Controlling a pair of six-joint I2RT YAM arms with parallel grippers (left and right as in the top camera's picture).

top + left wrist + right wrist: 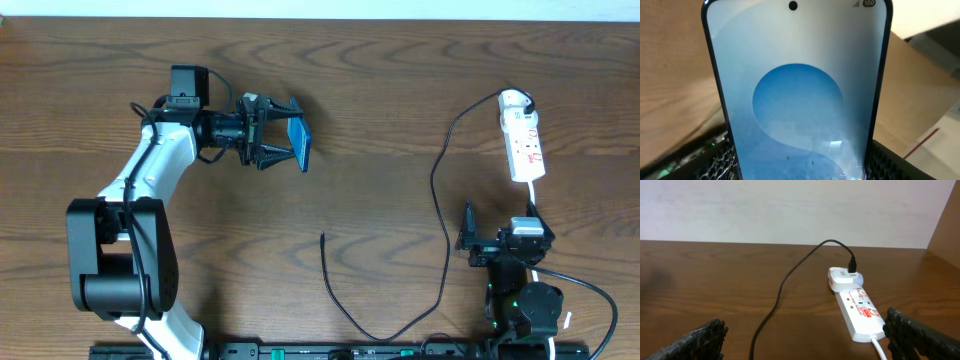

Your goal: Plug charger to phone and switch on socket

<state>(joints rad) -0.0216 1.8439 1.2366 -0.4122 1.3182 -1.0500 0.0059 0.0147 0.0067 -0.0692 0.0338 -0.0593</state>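
Worktop of brown wood (380,80) lay under the left hand (297,137), clamped on the slim blue-screened smartphone with black edges (300,143), and the right hand (468,240), spread wide and empty near the narrow white power strip (524,145). The long thin black charger cable (436,190) ran from the strip's white adapter (513,100), its free tip well apart from the smartphone.

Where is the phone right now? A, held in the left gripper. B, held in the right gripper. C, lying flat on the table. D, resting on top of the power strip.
A: the phone sits between the fingers of the left gripper, while the right gripper is open and empty, facing the power strip.
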